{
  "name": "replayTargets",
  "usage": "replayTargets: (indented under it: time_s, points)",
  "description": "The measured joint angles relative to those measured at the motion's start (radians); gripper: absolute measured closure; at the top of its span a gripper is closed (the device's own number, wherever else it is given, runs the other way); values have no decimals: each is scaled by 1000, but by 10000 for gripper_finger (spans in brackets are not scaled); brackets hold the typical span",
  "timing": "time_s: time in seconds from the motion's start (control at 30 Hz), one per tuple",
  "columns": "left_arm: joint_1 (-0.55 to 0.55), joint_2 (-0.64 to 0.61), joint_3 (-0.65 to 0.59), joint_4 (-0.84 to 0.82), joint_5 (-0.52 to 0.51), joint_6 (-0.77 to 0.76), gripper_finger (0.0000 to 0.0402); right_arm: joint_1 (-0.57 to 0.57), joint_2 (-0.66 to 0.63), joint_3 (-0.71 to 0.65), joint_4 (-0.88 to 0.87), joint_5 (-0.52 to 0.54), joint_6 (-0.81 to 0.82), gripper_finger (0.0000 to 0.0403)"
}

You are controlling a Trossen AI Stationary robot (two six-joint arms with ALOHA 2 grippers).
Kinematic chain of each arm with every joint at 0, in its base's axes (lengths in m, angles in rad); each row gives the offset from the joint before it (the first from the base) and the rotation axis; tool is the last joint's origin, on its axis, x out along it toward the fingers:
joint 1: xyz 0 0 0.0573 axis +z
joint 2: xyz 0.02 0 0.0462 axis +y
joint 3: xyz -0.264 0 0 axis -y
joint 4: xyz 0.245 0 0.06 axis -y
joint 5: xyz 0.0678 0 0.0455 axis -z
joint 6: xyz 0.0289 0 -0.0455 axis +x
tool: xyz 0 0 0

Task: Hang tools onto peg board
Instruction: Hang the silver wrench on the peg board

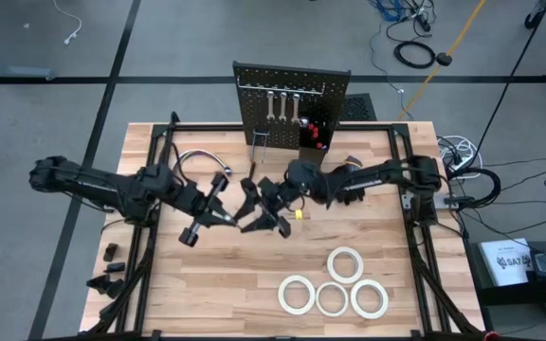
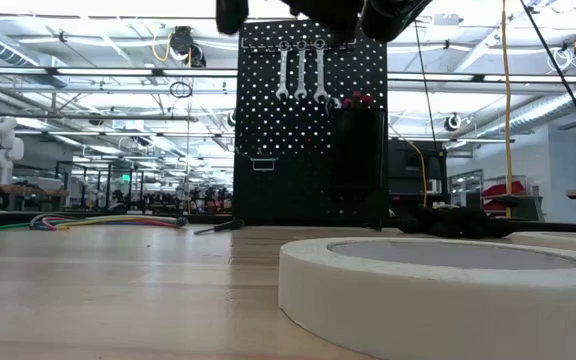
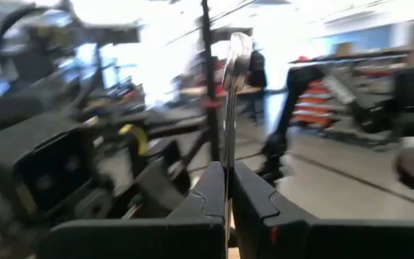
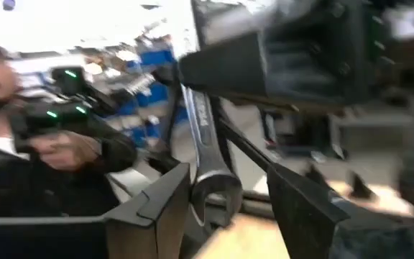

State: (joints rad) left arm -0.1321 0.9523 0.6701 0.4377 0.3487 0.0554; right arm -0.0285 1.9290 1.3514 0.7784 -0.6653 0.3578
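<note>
A silver wrench (image 3: 234, 72) is held above the table's middle by my left gripper (image 3: 228, 173), which is shut on it. My right gripper (image 4: 228, 193) is open. Its fingers stand on either side of the wrench's open-jaw end (image 4: 214, 196) and, as far as I can see, do not touch it. In the high view the two grippers meet, left (image 1: 238, 210) and right (image 1: 271, 201). The peg board (image 1: 292, 104) stands upright at the far edge, with three wrenches (image 1: 283, 104) hanging on its hooks and red-handled tools (image 1: 317, 134) in its bin. My left gripper pinches the wrench's shaft (image 3: 228, 162) between its two fingers, with the flat sides against the pads. It comes roughly level from the table's left. The wrench sticks out past the fingertips and is lifted clear of the table.
Several white tape rolls (image 1: 346, 263) lie on the near right of the table, one filling the low view's foreground (image 2: 438, 290). A curved chrome tube (image 1: 202, 156) lies just beyond the left gripper. Small black parts (image 1: 112, 270) sit at the near left. A person (image 4: 20, 108) stands beyond the table.
</note>
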Motion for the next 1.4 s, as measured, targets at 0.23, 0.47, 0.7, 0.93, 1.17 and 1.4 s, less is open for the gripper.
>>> replayTargets:
  time_s: [0.23,0.47,0.7,0.93,1.17,1.4]
  points:
    - [42,-122,0,-221,-295,-52,400,-99,-88,1,-406,148,-199,221]
    - [285,-89,26,-210,-224,-78,401,-182,-129,-1,-757,336,-297,227]
    - [566,79,117,-209,0,-77,401,-144,-238,-2,-993,420,-323,227]
    - [728,246,233,-186,183,-77,401,28,-440,-1,-1144,781,-342,227]
    - [815,353,311,-186,290,-69,401,211,-542,0,-1277,1166,-263,227]
    - [885,369,315,-169,309,-75,402,318,-555,-1,-1443,1418,-92,227]
